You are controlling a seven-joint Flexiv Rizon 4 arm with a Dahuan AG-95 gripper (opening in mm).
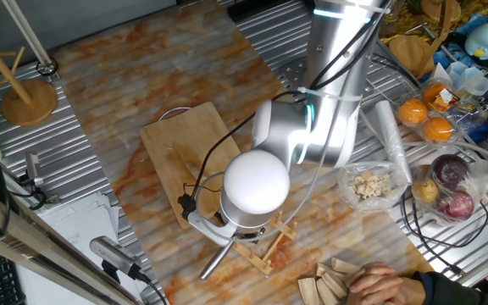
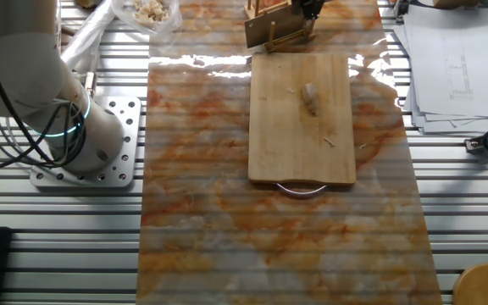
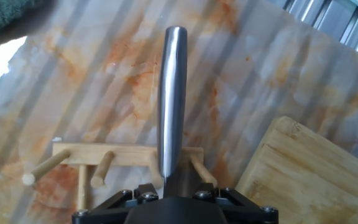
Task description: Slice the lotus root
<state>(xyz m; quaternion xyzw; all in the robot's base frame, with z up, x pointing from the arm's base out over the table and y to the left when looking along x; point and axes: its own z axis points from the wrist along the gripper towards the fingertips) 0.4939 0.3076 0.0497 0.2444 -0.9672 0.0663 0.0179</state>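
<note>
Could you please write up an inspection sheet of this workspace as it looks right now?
Surface: marbled orange-white mat over ribbed metal table.
Job's things: lotus root lying on the cutting board; knife handle in the hand, over the wooden rack.
Clutter: bag of pale chunks, oranges, papers.
Hand: hand shut on the knife handle.
Cables: black cable along the arm.
Surroundings: a person's hand at the table edge.
</note>
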